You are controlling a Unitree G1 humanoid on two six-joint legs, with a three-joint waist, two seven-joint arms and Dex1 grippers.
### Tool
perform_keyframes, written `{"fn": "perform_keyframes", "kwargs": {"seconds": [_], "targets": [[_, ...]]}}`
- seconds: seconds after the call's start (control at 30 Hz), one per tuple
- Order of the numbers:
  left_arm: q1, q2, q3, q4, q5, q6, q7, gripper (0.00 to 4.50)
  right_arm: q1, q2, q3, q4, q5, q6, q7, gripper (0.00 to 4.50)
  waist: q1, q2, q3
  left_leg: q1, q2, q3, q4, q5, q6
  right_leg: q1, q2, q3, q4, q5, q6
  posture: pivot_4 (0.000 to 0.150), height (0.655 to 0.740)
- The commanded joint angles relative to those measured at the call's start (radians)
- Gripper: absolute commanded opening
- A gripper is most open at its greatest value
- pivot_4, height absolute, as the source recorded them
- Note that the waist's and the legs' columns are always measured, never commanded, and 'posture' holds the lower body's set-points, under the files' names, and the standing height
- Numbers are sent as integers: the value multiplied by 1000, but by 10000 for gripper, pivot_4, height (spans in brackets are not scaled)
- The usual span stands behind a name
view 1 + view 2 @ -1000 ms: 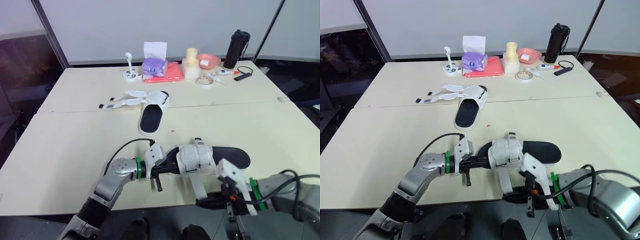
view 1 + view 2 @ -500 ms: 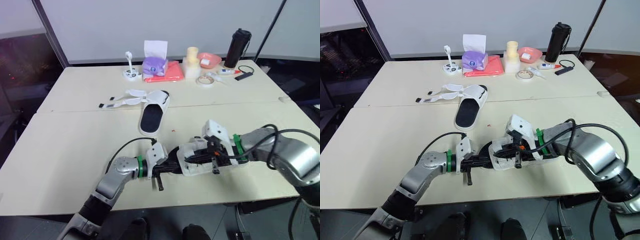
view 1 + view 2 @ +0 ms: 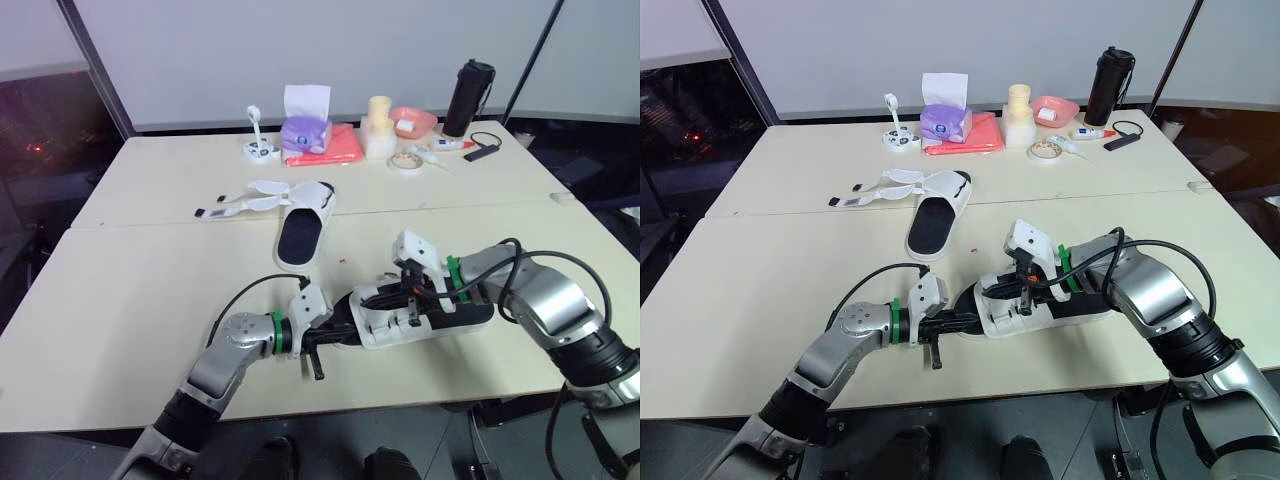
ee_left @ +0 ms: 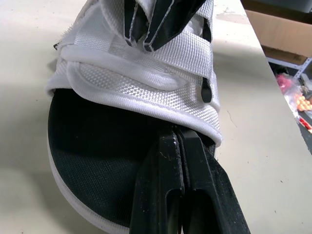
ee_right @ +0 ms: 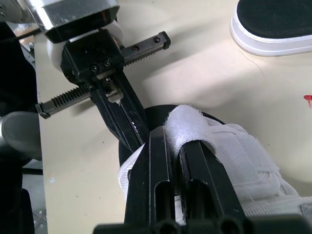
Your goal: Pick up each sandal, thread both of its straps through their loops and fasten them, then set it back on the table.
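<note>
Landmark: second sandal point(image 3: 300, 235), lying flat on the bench point(image 3: 120, 300) with its straps point(image 3: 245, 205) spread loose to its left.
Sandal: the one in hand point(image 3: 372, 330) is nearer the robot than the second sandal and a little to its right. Its sole is on or just above the bench; I cannot tell which.
Left tool: point(image 4: 176, 141) clenched, its two fingers pressed together over the black footbed. The tips are at the rim of the white upper and seem to pinch it at the open end.
Right tool: point(image 5: 173, 141) grasping the strap point(image 5: 187, 119). The fuzzy white end stands up between its fingers, over the top of the upper.
Step, as judged: fastening a strap on this sandal. The second sandal has not been started.
Weight: probably light; one tool should be able to carry it.
Sole: likely firm foam, stiff enough to be held by its edge without folding.
Strap: soft webbing that is floppy when free. The fuzzy patch will probably catch on whatever it touches, so it needs lining up before it is pressed down.
Where to hold: the strap by its free tip, and the sandal body by the rim of the upper or the sole edge, clear of the loops.
Risk: a pull on the strap may drag the light sandal out of the left pinch.
</note>
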State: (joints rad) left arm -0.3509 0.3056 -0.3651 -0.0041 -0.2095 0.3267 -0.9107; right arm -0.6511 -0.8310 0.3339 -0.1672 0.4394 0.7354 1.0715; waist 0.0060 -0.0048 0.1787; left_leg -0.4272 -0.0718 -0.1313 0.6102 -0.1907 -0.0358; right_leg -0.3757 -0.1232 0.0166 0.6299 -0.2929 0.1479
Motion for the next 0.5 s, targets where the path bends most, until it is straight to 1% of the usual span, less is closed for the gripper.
{"fn": "perform_keyframes", "kwargs": {"seconds": [0.03, 0.2, 0.23, 0.27, 0.3, 0.43, 0.47, 0.5], "targets": [[31, 22, -30, 30, 25, 53, -4, 0, -37, 4, -41, 40, -58, -36, -19, 148, 0, 0, 0, 0, 0, 0, 0, 0, 0, 0, 0, 0, 0, 0, 0, 1500, 7400], [29, 23, -29, 23, 25, 58, -4, 0, -23, 17, -47, 81, -71, -32, -15, 148, 0, 0, 0, 1, 0, 0, 1, 0, 0, 1, 0, 0, 0, 0, 0, 1500, 7400], [29, 24, -28, 21, 25, 59, -4, 0, -22, 19, -49, 86, -71, -29, -14, 7101, 0, 0, 0, 1, 0, 0, 1, 0, 0, 1, 0, 0, 0, 0, 0, 1500, 7400], [29, 24, -27, 20, 25, 61, -4, 0, -21, 21, -51, 91, -73, -29, -14, 9801, 0, 0, 0, 1, 0, 0, 1, 0, 0, 1, 0, 0, 0, 0, 0, 1500, 7400], [29, 25, -27, 17, 24, 63, -3, 0, -21, 25, -54, 97, -77, -33, -20, 14420, 1, 0, 0, 1, 0, 0, 1, 0, 0, 1, 0, 0, 0, 0, 0, 1500, 7400], [30, 26, -24, 12, 23, 68, -2, 0, -30, 49, -65, 126, -99, -45, -40, 35269, 3, 0, 0, 1, 0, 0, 0, 0, 0, 1, 0, 0, 0, 0, 0, 1500, 7400], [29, 26, -24, 11, 22, 69, -2, 0, -33, 58, -67, 135, -107, -51, -45, 39318, 3, 0, 0, 1, 0, 0, 0, 0, 0, 1, 0, 0, 0, 0, 0, 1500, 7400], [29, 27, -23, 10, 22, 70, -2, 0, -37, 68, -65, 148, -116, -56, -51, 39318, 3, 0, 0, 1, 0, 0, -1, 0, 0, 1, 0, 0, 0, 0, 0, 1500, 7400]]}}
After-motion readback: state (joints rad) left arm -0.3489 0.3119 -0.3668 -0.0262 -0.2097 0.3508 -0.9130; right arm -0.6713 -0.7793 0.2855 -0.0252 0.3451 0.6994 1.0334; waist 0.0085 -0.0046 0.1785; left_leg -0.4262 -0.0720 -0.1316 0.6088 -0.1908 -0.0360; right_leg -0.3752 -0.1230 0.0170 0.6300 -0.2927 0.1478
